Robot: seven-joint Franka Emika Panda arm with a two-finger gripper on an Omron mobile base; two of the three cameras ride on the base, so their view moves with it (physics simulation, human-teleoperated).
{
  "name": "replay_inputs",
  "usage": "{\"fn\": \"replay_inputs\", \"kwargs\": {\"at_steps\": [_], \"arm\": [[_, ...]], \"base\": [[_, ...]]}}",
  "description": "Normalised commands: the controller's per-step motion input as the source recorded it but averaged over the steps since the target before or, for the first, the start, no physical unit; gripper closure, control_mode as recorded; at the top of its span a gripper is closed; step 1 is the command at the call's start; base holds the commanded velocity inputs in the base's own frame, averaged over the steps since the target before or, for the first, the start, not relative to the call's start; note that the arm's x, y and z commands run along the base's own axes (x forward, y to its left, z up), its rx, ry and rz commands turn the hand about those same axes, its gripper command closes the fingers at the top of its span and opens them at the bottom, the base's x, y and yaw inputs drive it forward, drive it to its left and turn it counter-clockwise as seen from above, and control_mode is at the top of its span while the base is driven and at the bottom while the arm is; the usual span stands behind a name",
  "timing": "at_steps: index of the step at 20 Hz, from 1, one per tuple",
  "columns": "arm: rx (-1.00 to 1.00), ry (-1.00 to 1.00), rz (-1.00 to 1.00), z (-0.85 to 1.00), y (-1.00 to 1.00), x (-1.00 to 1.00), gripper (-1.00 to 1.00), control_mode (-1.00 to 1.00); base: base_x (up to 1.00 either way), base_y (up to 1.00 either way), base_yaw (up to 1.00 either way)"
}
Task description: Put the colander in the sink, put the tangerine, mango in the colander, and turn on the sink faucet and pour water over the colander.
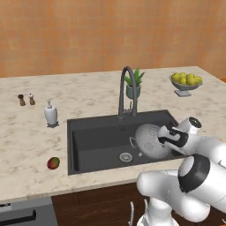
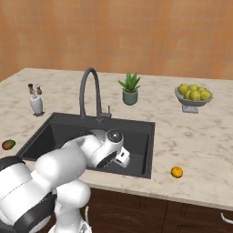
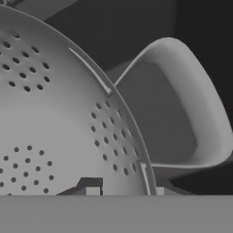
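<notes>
The light-grey perforated colander (image 1: pixel 148 140) is tipped on its side inside the dark sink (image 1: pixel 95 139), right of the silver drain (image 1: pixel 126 156). My gripper (image 1: pixel 161 138) is open around the colander's rim. In the hand view the colander (image 3: pixel 54 118) is seen close up, and one loop handle (image 3: pixel 207 113) sticks out to the right. The gooseneck faucet (image 1: pixel 126 88) stands behind the basin. The mango (image 1: pixel 53 163) lies on the counter left of the sink. The tangerine (image 2: pixel 176 172) sits on the counter right of the sink (image 2: pixel 54 132), near the front edge.
A footed dish of yellow-green fruit (image 1: pixel 186 81) stands at the back right. A potted plant (image 1: pixel 133 84) stands behind the faucet. A soap dispenser (image 1: pixel 50 114) and two shakers (image 1: pixel 26 99) sit at the back left of the counter.
</notes>
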Motion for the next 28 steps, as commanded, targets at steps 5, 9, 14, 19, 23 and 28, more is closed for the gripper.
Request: {"fn": "replay_inputs", "kwargs": {"at_steps": [5,9,14,19,23,28], "arm": [[0.01,0.24,0.02,-0.27,0.05,0.43,1.0,-1.0],[0.0,0.17,0.02,-0.31,0.12,0.34,1.0,-1.0],[0.0,-0.02,0.06,-0.39,0.16,0.0,1.0,-1.0],[0.0,-0.02,0.06,-0.39,0.15,0.02,1.0,-1.0],[0.0,0.0,0.04,-0.43,0.09,0.05,1.0,-1.0],[0.0,0.0,0.04,-0.46,0.09,0.01,1.0,-1.0]], "base": [[0.0,0.0,0.0],[0.0,0.0,0.0],[0.0,0.0,0.0],[0.0,0.0,0.0],[0.0,0.0,0.0],[0.0,0.0,0.0]]}}
